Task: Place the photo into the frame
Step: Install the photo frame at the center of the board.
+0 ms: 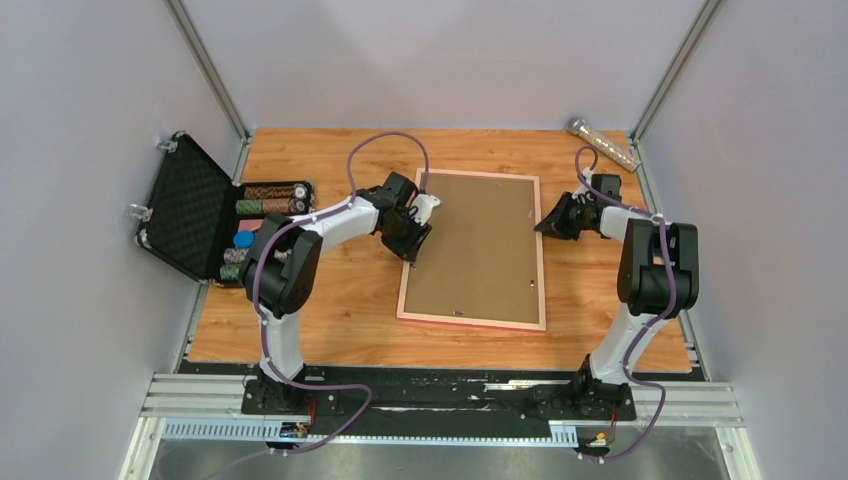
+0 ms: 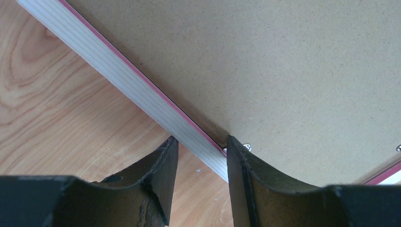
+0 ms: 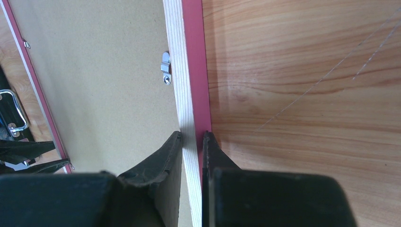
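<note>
While the frame (image 1: 470,321) is lying face-down at the middle of the desk (image 1: 340,300), with its brown backing board (image 1: 475,245) facing up, the left hand (image 2: 198,146) is sitting spread astride the 9 o'clock rail, not clamping it. The right hand (image 3: 191,135) is pinching the 3 o'clock rail. An open black case (image 1: 190,210) is sitting at the desk's 9 o'clock edge.
</note>
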You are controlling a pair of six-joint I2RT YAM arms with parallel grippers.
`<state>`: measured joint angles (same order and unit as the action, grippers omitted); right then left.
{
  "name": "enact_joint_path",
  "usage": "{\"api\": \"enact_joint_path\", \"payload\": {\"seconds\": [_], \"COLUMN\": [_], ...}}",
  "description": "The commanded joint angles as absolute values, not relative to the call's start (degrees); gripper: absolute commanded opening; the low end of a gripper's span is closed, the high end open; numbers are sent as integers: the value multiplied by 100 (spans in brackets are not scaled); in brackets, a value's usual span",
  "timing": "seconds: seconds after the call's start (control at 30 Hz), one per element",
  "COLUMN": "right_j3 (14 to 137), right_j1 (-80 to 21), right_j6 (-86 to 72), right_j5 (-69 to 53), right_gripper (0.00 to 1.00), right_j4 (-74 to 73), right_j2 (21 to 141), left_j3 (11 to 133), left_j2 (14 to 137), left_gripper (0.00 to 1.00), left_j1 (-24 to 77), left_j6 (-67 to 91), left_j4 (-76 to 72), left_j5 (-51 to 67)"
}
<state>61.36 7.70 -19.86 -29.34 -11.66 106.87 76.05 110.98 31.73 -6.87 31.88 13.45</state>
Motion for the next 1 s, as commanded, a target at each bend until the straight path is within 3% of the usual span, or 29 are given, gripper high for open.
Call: {"api": "enact_joint_path", "payload": {"seconds": [0.0,0.97], "right_j3": [6289,6319], "right_j1": [811,816], "right_j6": [-2057,-2048], "right_j5": [-2865,-2839], "right_gripper": [0,0], "right_j4": [-987,-1011], "right_j2": [10841,10862], "left_j3": [7459,7864], "left_j2": [11189,11490], "left_gripper": [49,47], "left_j1": [3236,3448], "left_j6": [-1134,-2344], "left_j4": [4178,4543], "left_j5": [1494,1556]}}
